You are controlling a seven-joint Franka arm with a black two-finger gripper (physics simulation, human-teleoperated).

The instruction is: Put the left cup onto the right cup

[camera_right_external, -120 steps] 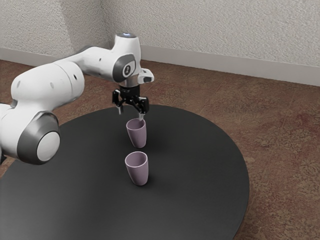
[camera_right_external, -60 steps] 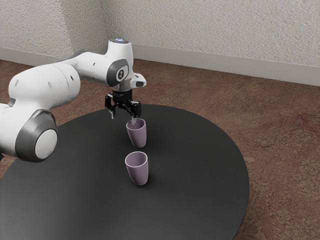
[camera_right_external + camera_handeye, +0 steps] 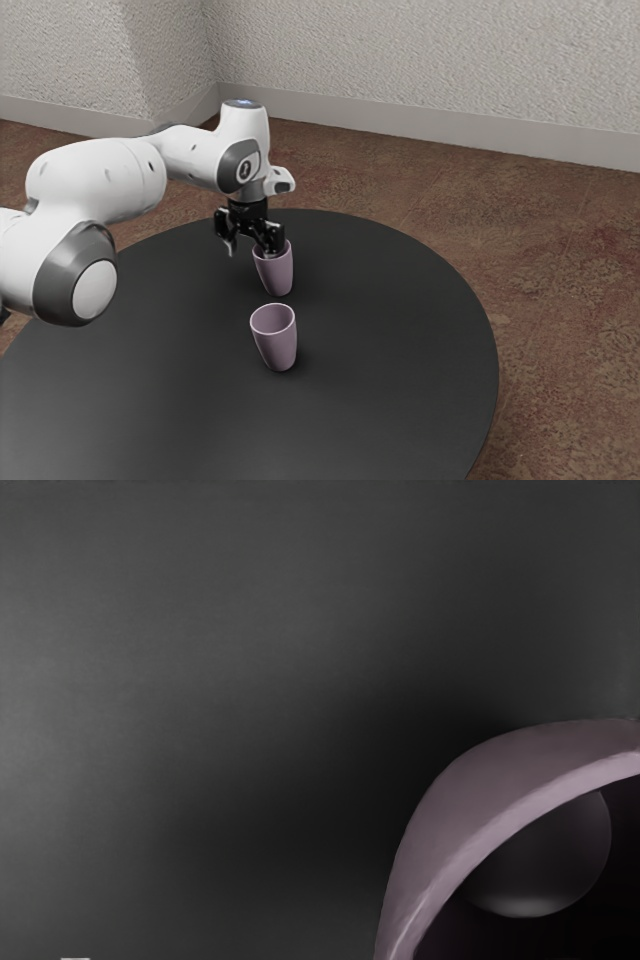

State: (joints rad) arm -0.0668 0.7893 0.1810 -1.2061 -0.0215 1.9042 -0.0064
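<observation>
Exterior view, far cup (image 3: 275,272): upright on black round table (image 3: 400,330), at 12 o'clock from near cup (image 3: 273,340), apart from it.
Near cup: upright, mauve.
Gripper (image 3: 256,243): low at far cup's 10 o'clock rim.
Fingers: spread, astride that rim, gripping nothing.
Wrist view, far cup (image 3: 480,810): rim just under hand.

Round black table (image 3: 400,380), far cup (image 3: 274,268) and near cup (image 3: 273,336) upright on it, apart

Mauve cup (image 3: 470,805) rim close beneath hand, inner bottom visible; black tabletop (image 3: 200,680) beyond.
</observation>
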